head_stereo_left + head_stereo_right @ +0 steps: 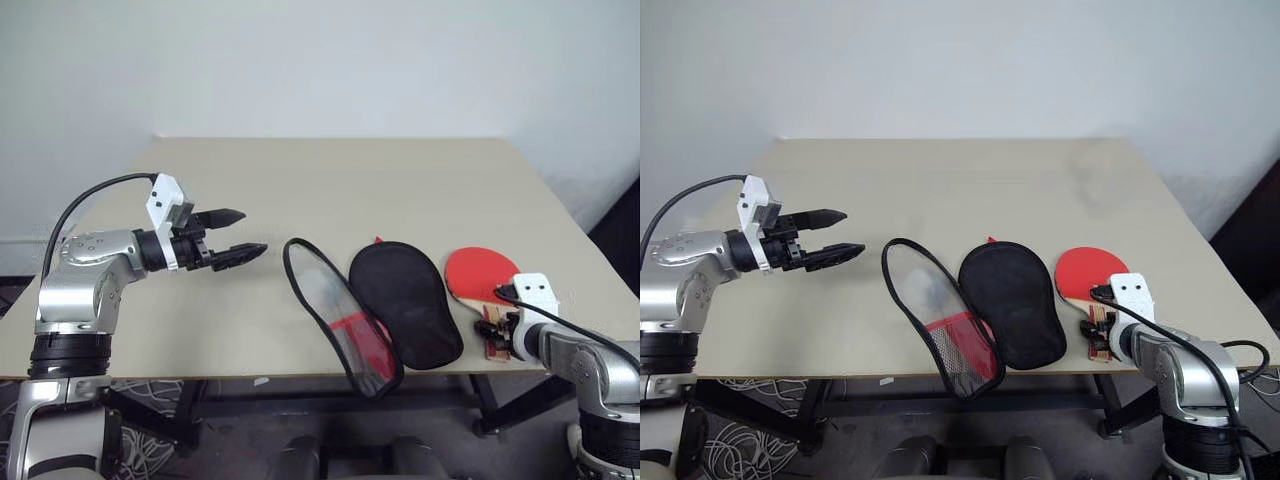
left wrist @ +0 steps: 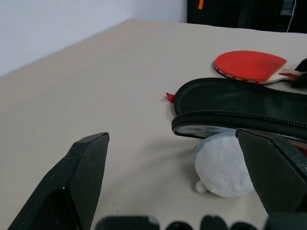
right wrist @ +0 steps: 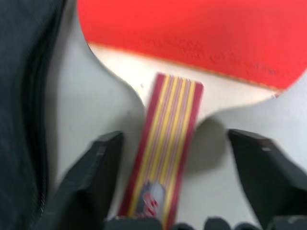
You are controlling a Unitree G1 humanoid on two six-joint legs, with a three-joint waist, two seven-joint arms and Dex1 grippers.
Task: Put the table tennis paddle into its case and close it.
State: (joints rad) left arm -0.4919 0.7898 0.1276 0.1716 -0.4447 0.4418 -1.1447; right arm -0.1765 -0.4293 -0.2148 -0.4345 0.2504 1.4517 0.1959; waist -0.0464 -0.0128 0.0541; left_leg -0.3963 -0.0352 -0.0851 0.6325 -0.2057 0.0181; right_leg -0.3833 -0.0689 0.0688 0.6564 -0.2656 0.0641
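A: Where to look for the table tennis paddle [image 1: 480, 272]?

B: Lay flat on the table [image 1: 300, 190], close to the front right corner, red face up, just beside the case [image 1: 405, 300] on its right side. Pointed its handle [image 3: 168, 158] toward the front edge.

A: Why turned like this?

B: Probably to offer the handle to the right gripper [image 3: 175, 143]. Stood there with one black finger on each side of the handle, a gap visible on both sides. So released, not yet clamped on anything.

A: And the case?

B: Lay opened near the front edge, about the middle, black lining facing up. Had its clear flap [image 1: 335, 315] thrown over to the left and hanging a little past the front edge. Left wide open like this, probably, to let the round blade slide in without catching the zip.

A: Anything under the flap?

B: Seemed to rest partly on a white soft ball [image 2: 223, 165], seen in the left wrist view. Impossible to say what for.

A: And the left gripper [image 1: 232, 235]?

B: Hovered above the table toward the left edge, well apart from the case, fingers spread, empty, aimed at the flap. Waiting, most likely, to steady or fold the flap once the paddle is inside.
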